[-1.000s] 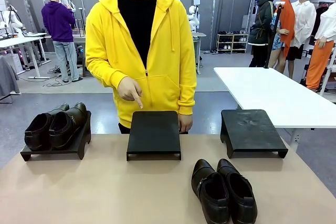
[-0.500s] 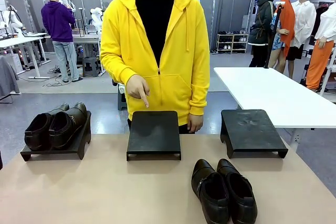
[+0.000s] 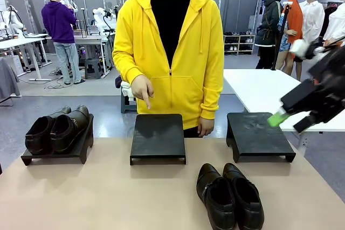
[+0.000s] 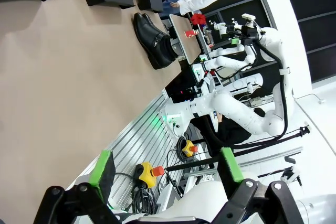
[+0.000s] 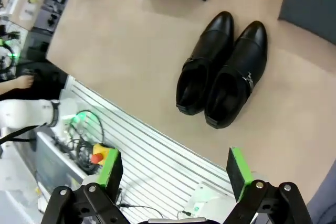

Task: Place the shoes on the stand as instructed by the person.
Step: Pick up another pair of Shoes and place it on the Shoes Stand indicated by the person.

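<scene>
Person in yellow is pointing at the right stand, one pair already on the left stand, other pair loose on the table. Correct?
One slip: the person's hand points down at the middle stand, not the right stand; the front view shows it. One pair does sit on the left stand, and the other pair lies loose on the table.

Nothing legible from where I stand: no lettering, brand, label or number can be made out on the shoes [image 3: 215,197], the black stands [image 3: 158,136] or the yellow hoodie [image 3: 197,52] of the person [image 3: 170,20].
</scene>
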`<state>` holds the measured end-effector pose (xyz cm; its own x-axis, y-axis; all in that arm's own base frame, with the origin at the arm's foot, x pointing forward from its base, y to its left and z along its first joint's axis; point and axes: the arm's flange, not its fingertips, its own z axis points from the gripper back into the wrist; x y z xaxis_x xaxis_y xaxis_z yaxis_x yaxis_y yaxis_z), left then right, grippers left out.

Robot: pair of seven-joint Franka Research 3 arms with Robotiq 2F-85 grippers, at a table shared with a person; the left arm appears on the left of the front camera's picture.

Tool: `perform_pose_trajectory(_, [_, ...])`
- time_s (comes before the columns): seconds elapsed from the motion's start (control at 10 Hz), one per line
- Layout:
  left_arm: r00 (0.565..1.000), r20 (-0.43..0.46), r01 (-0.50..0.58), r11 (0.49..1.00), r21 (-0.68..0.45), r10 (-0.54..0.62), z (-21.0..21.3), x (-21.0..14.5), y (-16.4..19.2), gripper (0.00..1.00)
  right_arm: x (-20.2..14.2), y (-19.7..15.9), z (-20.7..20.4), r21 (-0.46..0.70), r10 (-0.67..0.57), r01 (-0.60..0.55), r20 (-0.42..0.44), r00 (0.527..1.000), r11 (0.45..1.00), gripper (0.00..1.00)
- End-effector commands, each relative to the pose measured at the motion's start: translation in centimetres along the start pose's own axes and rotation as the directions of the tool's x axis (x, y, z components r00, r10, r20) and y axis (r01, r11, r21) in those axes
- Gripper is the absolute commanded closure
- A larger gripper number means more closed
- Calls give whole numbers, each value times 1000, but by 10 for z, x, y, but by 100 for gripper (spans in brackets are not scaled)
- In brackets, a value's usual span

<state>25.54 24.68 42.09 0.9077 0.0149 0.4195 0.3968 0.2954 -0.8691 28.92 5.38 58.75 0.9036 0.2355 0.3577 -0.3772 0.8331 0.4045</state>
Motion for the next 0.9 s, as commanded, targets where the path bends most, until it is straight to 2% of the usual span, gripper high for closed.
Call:
perform_pose_trajectory(0.0, [1000, -1, 18, 1000, -11, -18, 1, -3, -2, 0, 2, 14, -34, -137, -84, 81, -20, 996, 987, 0])
perform_pose_trajectory(0.3, [1000, -1, 18, 1000, -11, -18, 1, -3, -2, 0, -4, 24, -108, -321, -76, 69, -12, 997, 945, 0])
perform_pose_trajectory(0.8, [1000, -1, 18, 1000, -11, -18, 1, -3, -2, 0, -5, 5, -200, -383, -185, 157, -37, 982, 910, 0])
